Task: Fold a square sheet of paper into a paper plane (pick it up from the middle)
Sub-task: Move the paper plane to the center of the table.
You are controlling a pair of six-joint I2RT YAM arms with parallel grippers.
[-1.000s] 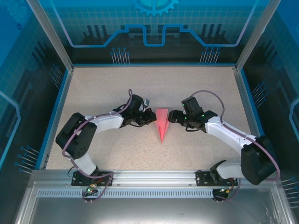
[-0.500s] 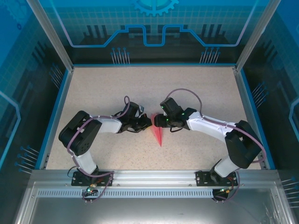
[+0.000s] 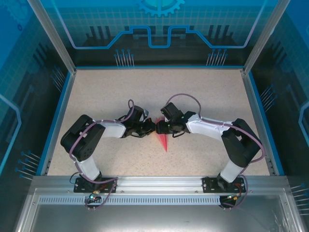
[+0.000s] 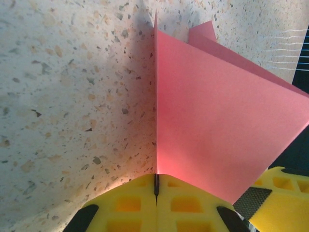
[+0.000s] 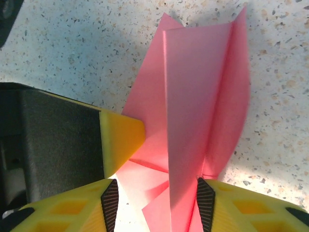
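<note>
paper plane (image 4: 217, 121) clamped in left pincer (image 4: 156, 182) – right pincer (image 5: 157, 200) apart, straddling its folds

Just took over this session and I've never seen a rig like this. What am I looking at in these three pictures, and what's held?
Two small robot arms are bolted at the near edge of a speckled table, each ending in a two-finger gripper with yellow fingers. The overhead picture looks down from behind them, left arm on the left. The other two come from a camera on each wrist, looking along that arm's fingers. Between the arms is the paper plane, pink-red, its tip pointing toward the bases. The left gripper is shut, pinching the paper's edge in the thin slit between its fingers. The right gripper is open, its fingers either side of a raised fold, apparently not squeezing it.
</note>
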